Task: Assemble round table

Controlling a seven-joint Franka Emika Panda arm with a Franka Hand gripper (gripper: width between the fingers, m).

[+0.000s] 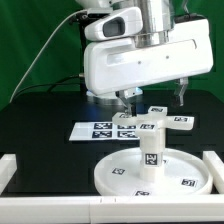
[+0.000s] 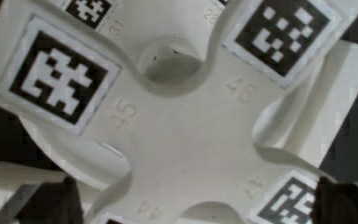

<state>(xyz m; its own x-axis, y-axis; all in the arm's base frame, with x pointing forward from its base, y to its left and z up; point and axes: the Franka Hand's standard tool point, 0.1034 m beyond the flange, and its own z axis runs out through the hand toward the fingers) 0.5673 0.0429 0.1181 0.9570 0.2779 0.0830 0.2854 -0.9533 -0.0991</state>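
The large round disc (image 1: 118, 178) lies flat on the black table near the front. The short thick post (image 1: 150, 153) stands upright at its middle. The four-armed cross piece (image 1: 152, 122) sits on top of the post, its tags facing up. My gripper (image 1: 153, 102) hangs just above the cross piece, open, with one finger on each side of it. In the wrist view the cross piece (image 2: 176, 120) fills the picture, and my gripper (image 2: 194, 208) is open around it, with a dark fingertip (image 2: 16, 198) showing at each lower corner. Nothing is held.
The marker board (image 1: 92, 130) lies flat on the table behind the disc, toward the exterior view's left. A low white rail (image 1: 60, 208) runs along the front edge, with white blocks at both ends (image 1: 10, 168). A cable hangs at the back left.
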